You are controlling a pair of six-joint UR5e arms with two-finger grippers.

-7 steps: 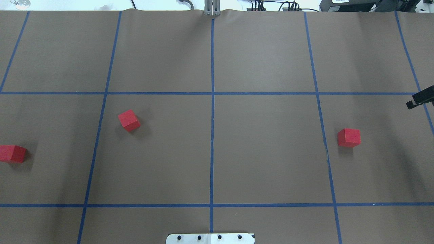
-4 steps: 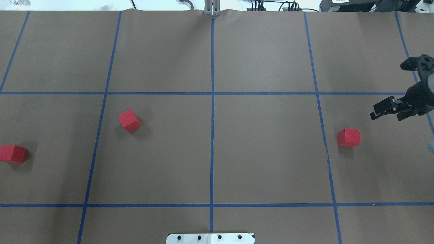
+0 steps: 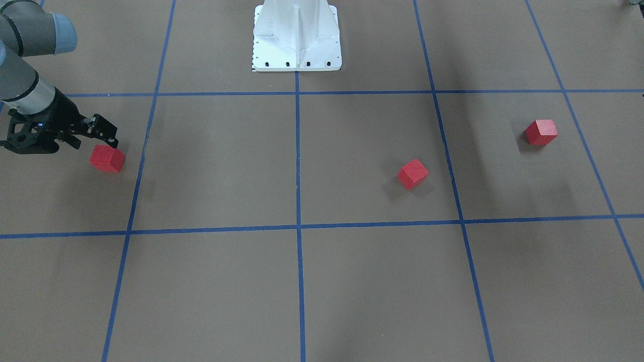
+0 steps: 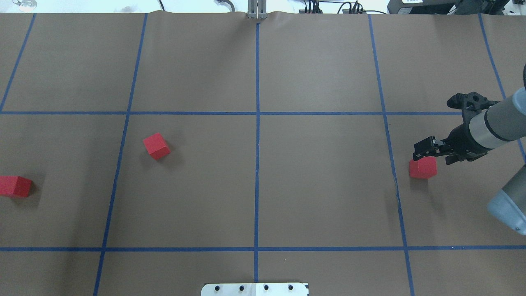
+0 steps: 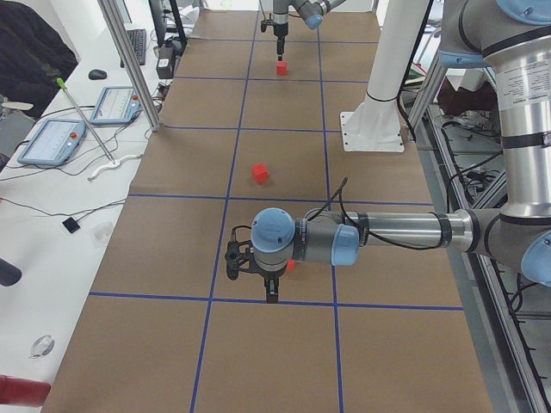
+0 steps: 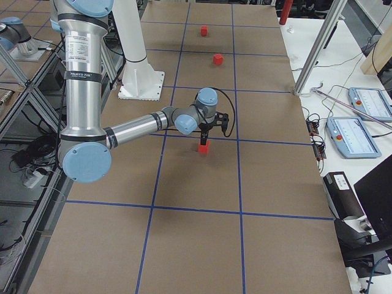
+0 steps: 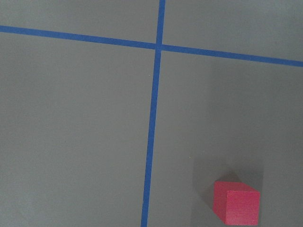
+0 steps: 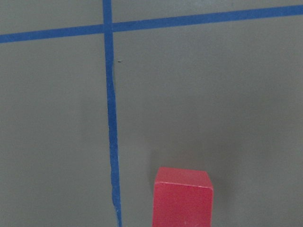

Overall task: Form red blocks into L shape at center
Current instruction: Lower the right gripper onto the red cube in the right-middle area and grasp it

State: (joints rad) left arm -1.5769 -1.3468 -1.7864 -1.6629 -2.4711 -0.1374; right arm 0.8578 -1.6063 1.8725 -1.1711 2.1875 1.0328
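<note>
Three red blocks lie apart on the brown taped surface: one at the far left (image 4: 14, 186), one left of the middle (image 4: 156, 146) and one on the right (image 4: 423, 168). The center (image 4: 257, 181) holds no block. My right gripper (image 4: 436, 153) hangs just above the right block (image 3: 107, 159), and it looks open and empty. That block fills the bottom of the right wrist view (image 8: 183, 196). My left gripper (image 5: 251, 284) shows only in the exterior left view, beside the far-left block (image 5: 293, 267); I cannot tell whether it is open or shut. That block also shows in the left wrist view (image 7: 236, 207).
The robot's white base plate (image 4: 254, 289) sits at the near edge on the middle tape line. A metal post (image 4: 257, 10) stands at the far edge. Tablets and cables (image 5: 52, 142) lie on the white side table.
My right arm has come in from the right edge and moved left and toward me, until its gripper is over the right block. The three blocks have not moved.
</note>
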